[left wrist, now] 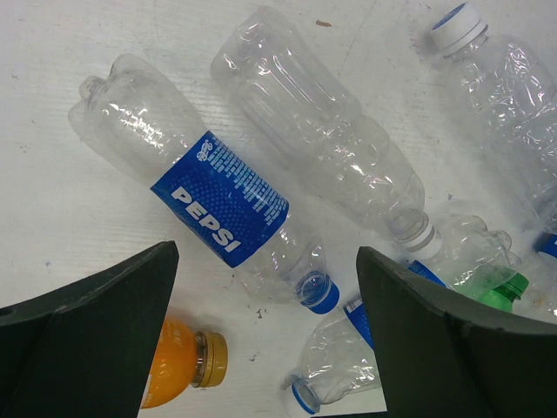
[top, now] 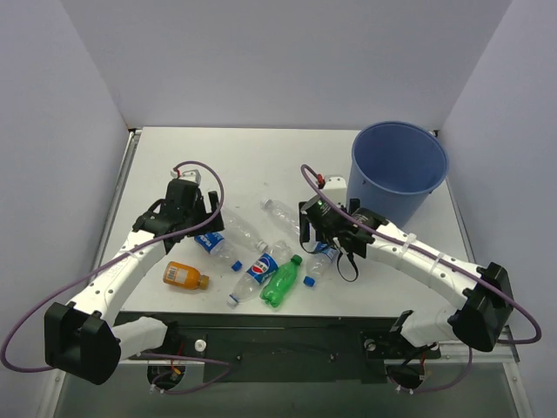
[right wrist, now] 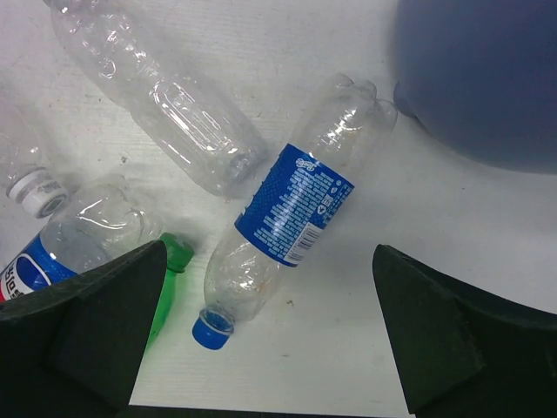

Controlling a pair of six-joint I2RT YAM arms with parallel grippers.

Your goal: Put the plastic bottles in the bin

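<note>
Several plastic bottles lie in a cluster at the table's front middle. My left gripper (top: 193,218) (left wrist: 265,283) hovers open over a clear Pepsi-labelled bottle (left wrist: 222,198) (top: 213,246) with a blue cap, without touching it. A stubby orange bottle (top: 185,276) (left wrist: 178,364) lies by its left finger. My right gripper (top: 335,237) (right wrist: 270,257) hangs open above a blue-labelled bottle (right wrist: 291,209) (top: 320,259). The green bottle (top: 280,281) (right wrist: 174,252) lies to the left. The blue bin (top: 399,165) (right wrist: 487,70) stands upright at the back right, its inside partly visible.
Two unlabelled clear bottles (top: 246,233) (top: 280,213) and another Pepsi bottle (top: 254,272) lie between the arms. The white mount of my right gripper sits left of the bin. White walls enclose the table on three sides.
</note>
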